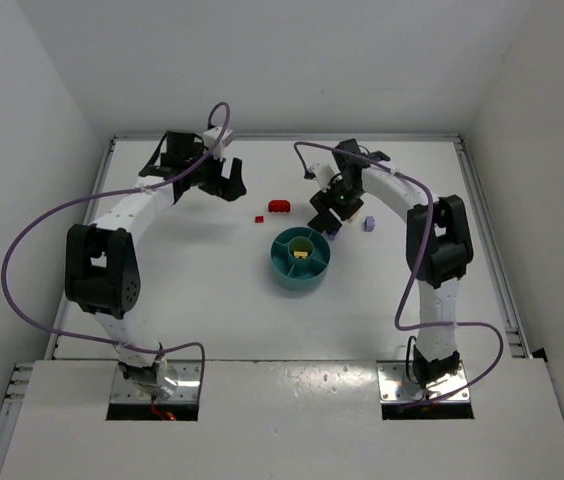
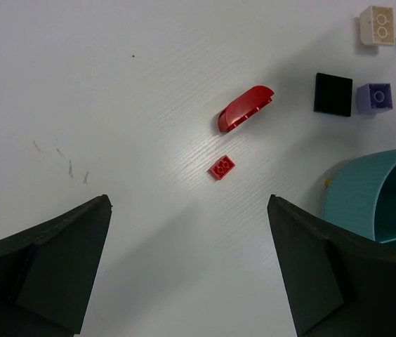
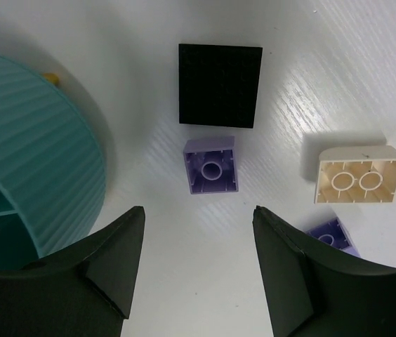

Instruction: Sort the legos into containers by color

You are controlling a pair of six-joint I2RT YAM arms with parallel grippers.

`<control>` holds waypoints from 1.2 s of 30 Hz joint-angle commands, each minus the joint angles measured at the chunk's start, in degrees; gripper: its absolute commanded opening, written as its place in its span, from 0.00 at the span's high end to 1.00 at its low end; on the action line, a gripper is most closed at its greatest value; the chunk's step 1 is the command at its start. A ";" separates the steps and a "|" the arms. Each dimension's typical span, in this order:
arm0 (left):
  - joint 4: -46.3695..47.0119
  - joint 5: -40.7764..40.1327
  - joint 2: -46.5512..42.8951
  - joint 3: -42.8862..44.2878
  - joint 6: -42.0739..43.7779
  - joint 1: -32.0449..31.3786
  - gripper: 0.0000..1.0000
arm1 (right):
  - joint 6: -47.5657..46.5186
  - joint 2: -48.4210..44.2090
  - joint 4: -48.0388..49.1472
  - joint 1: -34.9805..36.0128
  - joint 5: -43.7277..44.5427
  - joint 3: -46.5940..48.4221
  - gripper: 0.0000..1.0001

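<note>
Two red legos lie on the table, a curved one [image 2: 246, 107] [image 1: 280, 206] and a tiny flat one [image 2: 222, 167] [image 1: 259, 218]. My left gripper [image 2: 189, 203] [image 1: 228, 182] hangs open and empty short of them. A black tile [image 3: 220, 85], a lavender brick [image 3: 212, 165], a tan brick [image 3: 359, 174] and a second purple brick [image 3: 333, 235] sit beside the teal dish [image 3: 36, 154] [image 1: 290, 276]. My right gripper [image 3: 199, 214] [image 1: 324, 220] is open just short of the lavender brick, holding nothing. A yellow piece [image 1: 303, 254] lies in one dish section.
Another lavender brick [image 1: 369, 224] lies right of the right gripper. A tiny yellow bit [image 3: 54, 76] shows on the table behind the dish wall. White walls close in the table on the left, right and far sides.
</note>
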 commanded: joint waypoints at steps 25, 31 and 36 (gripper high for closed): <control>-0.51 -0.02 2.89 5.24 -1.29 0.25 0.00 | -4.02 6.38 1.56 0.11 -0.16 3.14 0.67; -0.51 -0.02 3.42 5.76 -1.29 0.25 0.00 | -5.07 0.51 0.51 -0.59 -2.80 1.83 0.85; -0.51 0.50 3.42 5.76 -1.29 0.25 0.00 | -7.36 -8.11 0.42 -1.21 -3.33 -2.21 0.89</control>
